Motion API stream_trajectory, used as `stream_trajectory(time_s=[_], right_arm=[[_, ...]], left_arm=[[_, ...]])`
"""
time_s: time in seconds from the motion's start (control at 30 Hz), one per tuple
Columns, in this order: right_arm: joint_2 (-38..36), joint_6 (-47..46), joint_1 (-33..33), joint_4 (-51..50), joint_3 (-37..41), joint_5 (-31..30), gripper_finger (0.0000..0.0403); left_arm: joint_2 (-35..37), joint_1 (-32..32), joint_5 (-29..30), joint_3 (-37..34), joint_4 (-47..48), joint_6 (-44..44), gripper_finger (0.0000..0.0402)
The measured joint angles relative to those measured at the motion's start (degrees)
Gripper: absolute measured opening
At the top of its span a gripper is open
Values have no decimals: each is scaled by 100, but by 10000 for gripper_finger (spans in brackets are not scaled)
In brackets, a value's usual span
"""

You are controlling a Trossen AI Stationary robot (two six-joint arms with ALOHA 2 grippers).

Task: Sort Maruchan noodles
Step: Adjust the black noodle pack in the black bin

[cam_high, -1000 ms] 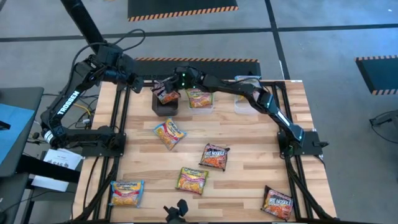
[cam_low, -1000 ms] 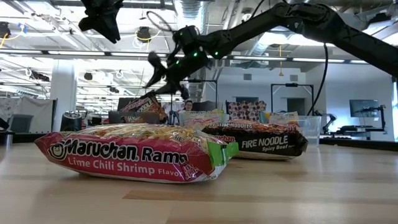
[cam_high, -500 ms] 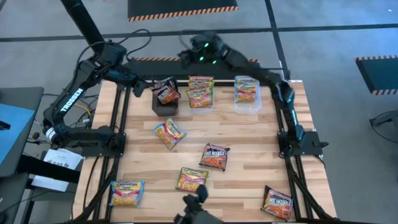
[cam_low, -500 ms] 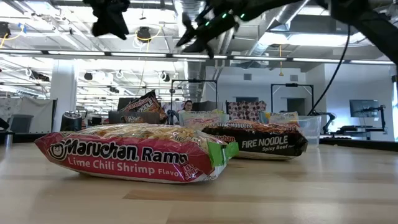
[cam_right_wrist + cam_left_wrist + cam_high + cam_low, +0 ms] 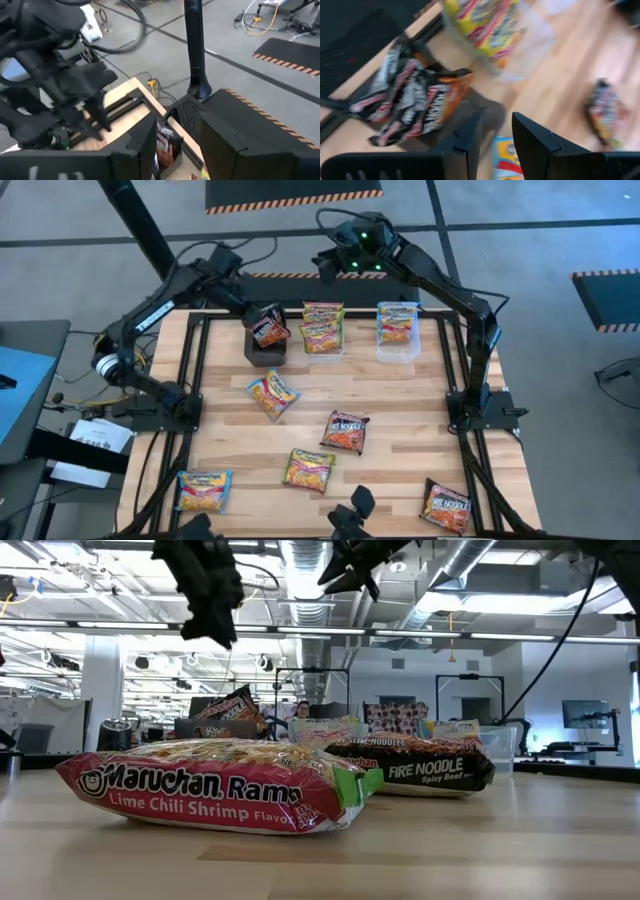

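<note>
Along the far edge of the desk (image 5: 400, 430), three tubs are seen in a row. A dark packet (image 5: 267, 328) is propped in the black tub (image 5: 265, 352). Orange-yellow packets are held in the middle clear tub (image 5: 322, 333) and in the right clear tub (image 5: 398, 332). So part of the sorting appears done.

Five packets are left loose on the wood: a yellow one (image 5: 272, 394) near the black tub, a dark one (image 5: 345, 431) at the centre, a yellow one (image 5: 309, 469) nearer the front, one (image 5: 204, 489) at the front left corner, and a dark one (image 5: 446, 504) at the front right corner.

Just beside the dark packet in the black tub, the left gripper (image 5: 244, 305) is held with fingers slightly apart and nothing between them. Beyond the far edge, the right gripper (image 5: 325, 265) is raised, its fingers apart and empty.
</note>
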State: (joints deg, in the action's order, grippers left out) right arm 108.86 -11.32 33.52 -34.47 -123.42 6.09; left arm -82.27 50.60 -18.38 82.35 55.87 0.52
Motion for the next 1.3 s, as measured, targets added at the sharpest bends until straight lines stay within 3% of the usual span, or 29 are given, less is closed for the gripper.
stream_trajectory(time_s=[0.17,0.43,0.7,0.9,1.3], right_arm=[[2,254,32,-184,7,-6,161],[13,285,132,-215,7,-13,161],[15,285,243,-619,7,-15,161],[15,285,234,-830,7,-13,161],[17,288,236,-851,7,-13,161]], left_arm=[[-535,-237,928,-2,-96,-12,96],[-1159,-557,845,-4,-355,-72,96],[-1609,-780,1335,-4,-536,-77,96],[-1896,-799,1354,-7,-720,-98,96],[-1916,-803,1532,-246,-1064,-165,96]])
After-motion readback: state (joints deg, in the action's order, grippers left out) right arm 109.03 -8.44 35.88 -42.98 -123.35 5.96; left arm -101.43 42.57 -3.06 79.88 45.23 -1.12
